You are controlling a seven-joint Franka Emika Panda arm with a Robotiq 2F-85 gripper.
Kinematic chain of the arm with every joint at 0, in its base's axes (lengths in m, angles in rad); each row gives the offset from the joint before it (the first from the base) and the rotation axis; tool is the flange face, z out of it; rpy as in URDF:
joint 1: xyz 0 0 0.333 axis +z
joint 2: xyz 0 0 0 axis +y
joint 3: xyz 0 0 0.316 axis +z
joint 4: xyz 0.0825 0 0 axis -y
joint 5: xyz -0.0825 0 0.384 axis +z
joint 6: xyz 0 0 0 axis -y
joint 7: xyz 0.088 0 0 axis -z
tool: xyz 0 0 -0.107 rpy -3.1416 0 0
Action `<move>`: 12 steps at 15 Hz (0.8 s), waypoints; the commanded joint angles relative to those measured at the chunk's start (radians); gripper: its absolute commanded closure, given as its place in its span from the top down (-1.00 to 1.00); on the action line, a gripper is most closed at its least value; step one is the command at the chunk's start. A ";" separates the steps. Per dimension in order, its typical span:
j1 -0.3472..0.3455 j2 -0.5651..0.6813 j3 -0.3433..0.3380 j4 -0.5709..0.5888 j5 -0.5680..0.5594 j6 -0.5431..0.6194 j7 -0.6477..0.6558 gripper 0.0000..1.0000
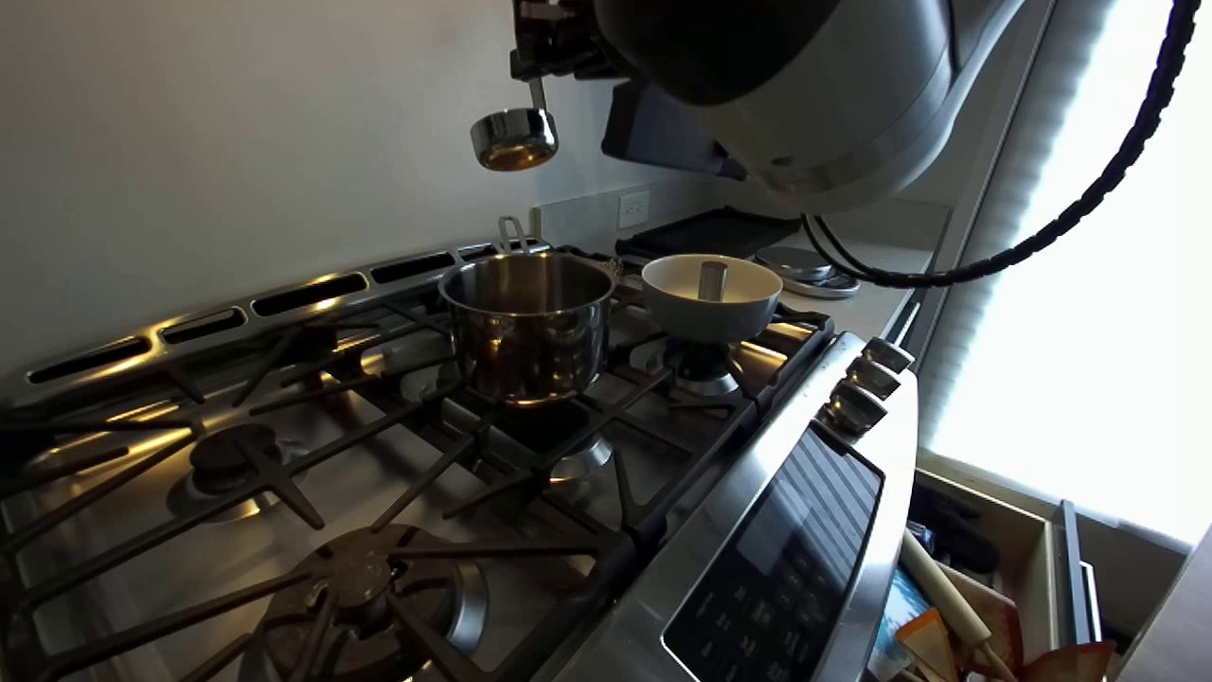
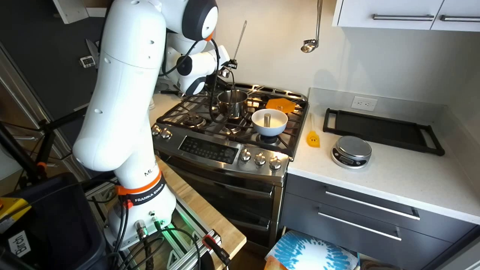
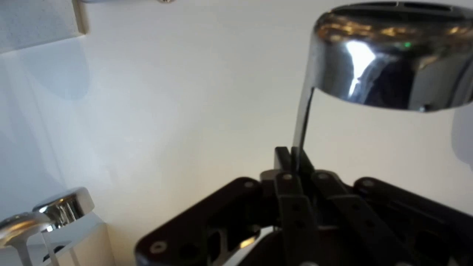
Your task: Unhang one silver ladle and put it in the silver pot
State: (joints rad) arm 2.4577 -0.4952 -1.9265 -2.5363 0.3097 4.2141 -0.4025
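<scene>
The silver ladle hangs bowl-down from my gripper (image 1: 532,59). Its shiny bowl (image 1: 514,142) is in the air above the silver pot (image 1: 528,355), apart from it. In an exterior view the ladle's long thin handle (image 2: 241,39) sticks up past the gripper (image 2: 231,64), slightly tilted. The pot (image 2: 234,108) stands upright on the stove grate, its mouth open. In the wrist view the fingertips (image 3: 293,159) are shut on the ladle's handle, and the ladle's bowl (image 3: 391,62) shows at the upper right. The pot is out of the wrist view.
A wide bowl-like pan (image 1: 715,317) with a short metal post stands beside the pot. Another ladle (image 2: 318,26) hangs on the wall. An orange trivet (image 2: 280,105) lies behind the pan. A scale (image 2: 351,152) and a black tray (image 2: 382,129) are on the counter.
</scene>
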 commanded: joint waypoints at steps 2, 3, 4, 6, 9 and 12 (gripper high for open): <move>-0.003 -0.055 -0.050 -0.061 -0.013 0.032 0.035 -0.98; -0.004 -0.068 -0.071 -0.063 -0.026 0.029 0.031 -0.98; -0.002 -0.061 -0.102 -0.067 -0.041 0.015 0.049 -0.98; -0.004 -0.096 -0.143 -0.051 -0.080 -0.001 0.043 -0.98; -0.005 -0.185 -0.178 0.001 -0.148 -0.031 -0.012 -0.98; -0.005 -0.278 -0.193 0.081 -0.232 -0.067 -0.079 -0.98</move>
State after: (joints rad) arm 2.4528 -0.6519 -2.1058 -2.5481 0.1562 4.1772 -0.4009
